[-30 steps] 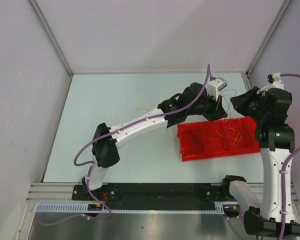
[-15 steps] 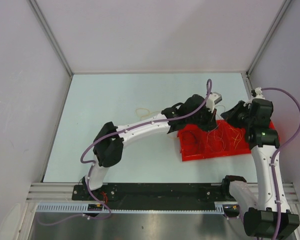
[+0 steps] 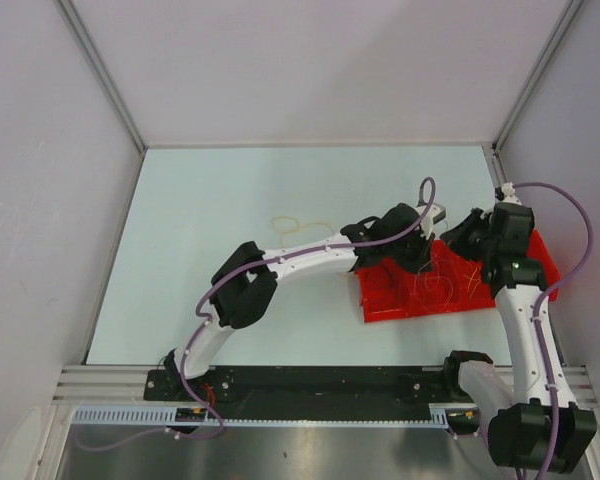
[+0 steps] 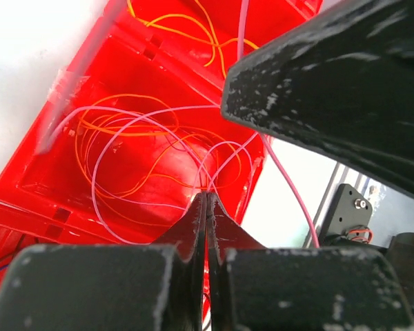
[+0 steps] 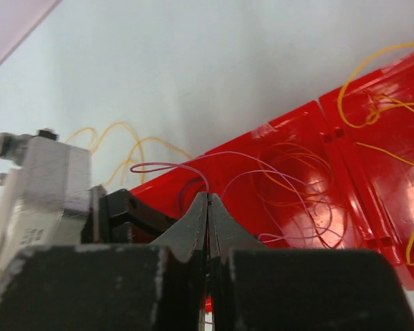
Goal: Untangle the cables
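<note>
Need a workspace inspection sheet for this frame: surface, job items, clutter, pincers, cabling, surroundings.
Surface: pale table, with a red tray on its right part.
Job's things: thin wires, orange, yellow and lilac, tangled in loose loops inside the tray; one yellow loop lies on the table outside it.
Clutter: nothing seen.
Grippers: both low over the tray. Right pincer shut on a lilac wire; left pincer shut, with lilac wire meeting its tips too.
Cables: thick lilac arm cables run along both arms, arching free near the wrists.
Surroundings: plain pale walls; a metal rail at the near edge.
</note>
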`<state>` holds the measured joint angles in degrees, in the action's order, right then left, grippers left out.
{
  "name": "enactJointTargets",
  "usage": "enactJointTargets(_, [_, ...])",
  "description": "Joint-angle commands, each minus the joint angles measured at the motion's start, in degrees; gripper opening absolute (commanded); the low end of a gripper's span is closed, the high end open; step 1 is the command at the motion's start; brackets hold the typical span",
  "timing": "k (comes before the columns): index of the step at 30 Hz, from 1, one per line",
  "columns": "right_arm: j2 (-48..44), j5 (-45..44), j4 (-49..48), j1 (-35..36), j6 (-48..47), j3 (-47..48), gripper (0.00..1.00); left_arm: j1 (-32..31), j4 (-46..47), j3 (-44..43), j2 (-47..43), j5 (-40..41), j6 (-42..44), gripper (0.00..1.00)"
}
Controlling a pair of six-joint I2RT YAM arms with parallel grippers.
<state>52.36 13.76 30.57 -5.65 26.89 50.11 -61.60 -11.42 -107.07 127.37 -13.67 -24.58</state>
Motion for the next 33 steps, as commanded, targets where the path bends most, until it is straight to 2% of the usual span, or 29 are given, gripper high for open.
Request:
enactJointTargets(1, [0.5, -7.8, -1.1, -0.2, -1.1, -2.5, 0.00, -0.2, -0.1, -2.9, 0.7, 1.3, -0.3, 0.00])
enactJointTargets(6, [1.2, -13.1, 1.2, -0.2, 0.1, -5.1, 0.00, -0.2, -2.5, -3.8, 0.8, 4.7, 0.0, 0.03])
enactJointTargets(13, [1.8, -16.7, 2.4, 0.6, 0.1, -6.7, 0.00, -0.2, -8.3, -9.0, 1.1, 8.4, 1.7, 0.34])
enactJointTargets(21, [3.4, -23.3, 2.0, 5.4, 1.8, -7.0, 0.00, -0.2, -14.6, -13.9, -0.1, 12.0, 3.6, 0.56])
enactJointTargets(24, [6.3, -23.9, -0.9, 5.4, 2.0, -6.9, 0.00, -0.2, -15.6, -13.1, -2.5, 13.0, 4.3, 0.69])
enactJointTargets(27, [9.9, -24.7, -3.3, 4.3, 1.8, -5.2, 0.00, -0.2, -16.0, -10.5, -5.8, 13.6, 5.0, 0.74])
enactJointTargets(33, [12.9, -20.3, -4.2, -0.5, 0.1, 4.1, 0.00, -0.1, -13.4, 0.4, -14.1, 15.8, 4.9, 0.75])
